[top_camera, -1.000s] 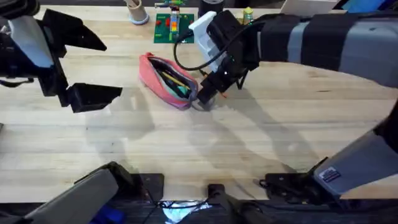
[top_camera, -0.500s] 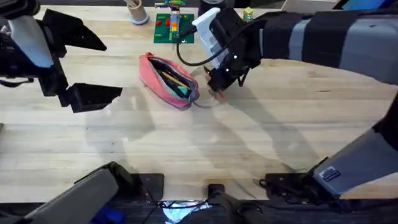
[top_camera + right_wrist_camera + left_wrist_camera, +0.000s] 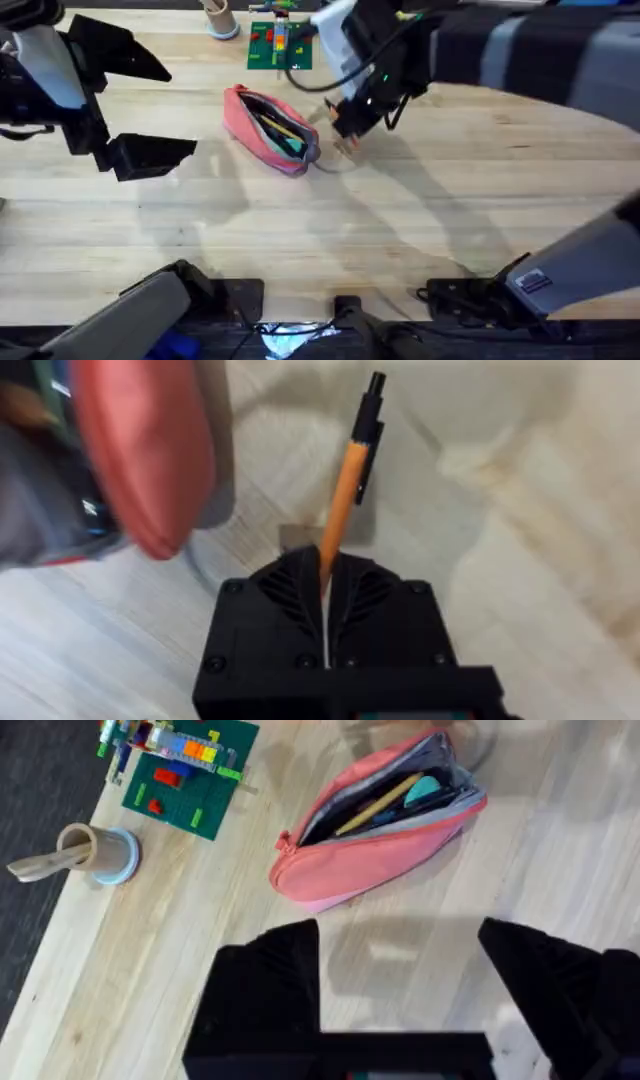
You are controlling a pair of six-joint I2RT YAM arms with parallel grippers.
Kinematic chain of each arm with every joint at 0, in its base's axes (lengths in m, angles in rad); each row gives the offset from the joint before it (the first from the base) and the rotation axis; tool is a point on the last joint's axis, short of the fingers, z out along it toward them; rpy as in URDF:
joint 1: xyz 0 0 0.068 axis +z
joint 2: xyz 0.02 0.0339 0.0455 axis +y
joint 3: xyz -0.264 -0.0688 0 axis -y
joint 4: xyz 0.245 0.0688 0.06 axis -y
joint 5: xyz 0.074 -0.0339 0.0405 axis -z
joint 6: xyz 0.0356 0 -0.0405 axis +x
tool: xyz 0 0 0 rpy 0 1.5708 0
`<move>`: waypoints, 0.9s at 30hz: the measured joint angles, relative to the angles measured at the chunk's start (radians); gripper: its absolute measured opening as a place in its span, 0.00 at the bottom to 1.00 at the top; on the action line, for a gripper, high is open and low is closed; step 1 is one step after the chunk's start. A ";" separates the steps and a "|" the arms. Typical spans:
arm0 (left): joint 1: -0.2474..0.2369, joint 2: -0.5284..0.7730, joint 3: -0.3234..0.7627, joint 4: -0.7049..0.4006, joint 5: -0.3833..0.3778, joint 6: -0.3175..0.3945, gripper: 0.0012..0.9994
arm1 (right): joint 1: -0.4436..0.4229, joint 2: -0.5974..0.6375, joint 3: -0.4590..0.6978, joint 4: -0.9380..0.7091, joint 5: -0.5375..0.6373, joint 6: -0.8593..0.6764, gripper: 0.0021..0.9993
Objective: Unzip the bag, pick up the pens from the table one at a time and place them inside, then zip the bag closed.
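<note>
On the far half of the surface [image 3: 420, 220], light jointed planks, items by descending size:

Right arm: reaches across from the right to the far centre; its end effector [image 3: 345, 132] hangs just beside the bag's near-right end, above the wood.

Left arm: at the left edge, well apart from the bag. Left end effector [image 3: 400, 980]: black fingers spread wide apart, nothing between them.

Bag [image 3: 268, 130]: pink pouch, lying on the surface at the far centre, zipper open, grey lining showing; a yellow-orange stick and a teal item visible inside.

Green brick plate [image 3: 280, 45]: at the far edge beyond the bag, with coloured bricks on it.

Small cup [image 3: 222, 22]: far edge, left of the plate, a wooden piece standing in it.

Orange pen [image 3: 350, 470]: black clip end pointing away from the wrist camera. Right end effector's fingers are closed tight on its lower shaft; pen beside the bag, outside it.
</note>
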 joint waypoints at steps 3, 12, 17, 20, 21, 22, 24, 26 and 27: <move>0.000 0.000 0.000 0.000 0.000 0.000 1.00 | -0.002 -0.063 0.042 0.007 -0.004 -0.012 0.03; 0.000 0.000 0.000 0.000 0.000 0.000 0.99 | -0.002 -0.212 0.083 0.029 -0.025 -0.019 0.03; 0.000 0.000 0.000 0.000 0.000 0.000 0.99 | 0.000 -0.221 0.083 0.027 -0.129 -0.052 0.03; 0.000 0.000 0.000 0.000 0.000 0.000 0.99 | 0.008 -0.221 0.083 0.027 -0.194 -0.066 0.03; 0.000 0.000 0.000 0.000 0.000 0.000 0.99 | 0.012 -0.221 0.083 0.026 -0.208 -0.069 0.03; 0.000 0.000 0.000 0.000 0.000 0.000 0.99 | 0.017 -0.221 0.083 0.026 -0.219 -0.071 0.03; 0.000 0.000 0.000 0.000 0.000 0.000 0.99 | 0.031 -0.221 0.083 0.026 -0.236 -0.073 0.03; 0.000 0.000 0.000 0.000 0.000 0.000 0.99 | 0.048 -0.221 0.083 0.026 -0.247 -0.076 0.03; 0.000 0.000 0.000 0.000 0.000 0.000 0.99 | 0.057 -0.221 0.083 0.026 -0.252 -0.079 0.03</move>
